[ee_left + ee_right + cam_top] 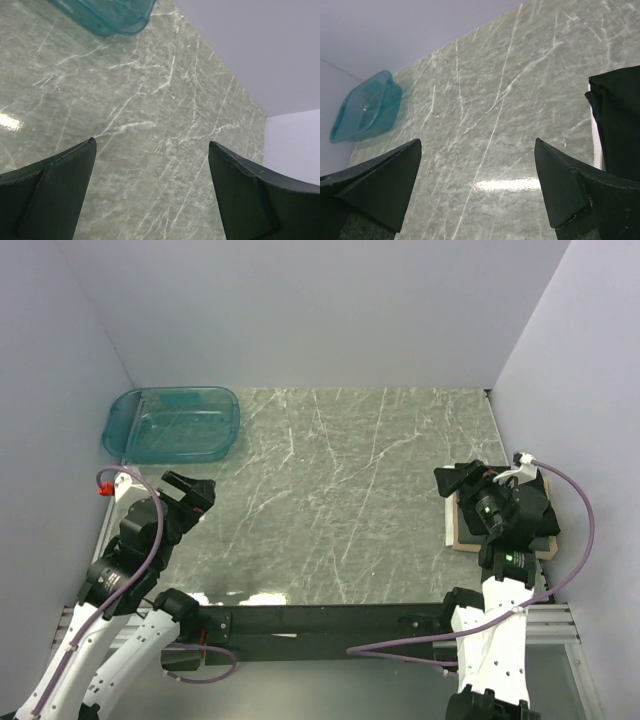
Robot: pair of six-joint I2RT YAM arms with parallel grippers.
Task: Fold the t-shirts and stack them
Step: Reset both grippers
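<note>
The t-shirts (541, 512) lie as a dark folded stack on a tan board (456, 536) at the table's right side, partly hidden under my right arm. Their black edge (619, 115) shows at the right of the right wrist view. My right gripper (452, 480) hovers at the stack's left end, pointing left over bare table. It is open (477, 141), with nothing between its fingers. My left gripper (190, 487) is at the left side of the table, far from the shirts. It is also open and empty (151, 142).
A clear teal tub (172, 425) stands at the back left corner, also seen in the wrist views (110, 15) (365, 107). Pale walls close in the table at the back and on both sides. A black rail (320, 620) runs along the near edge.
</note>
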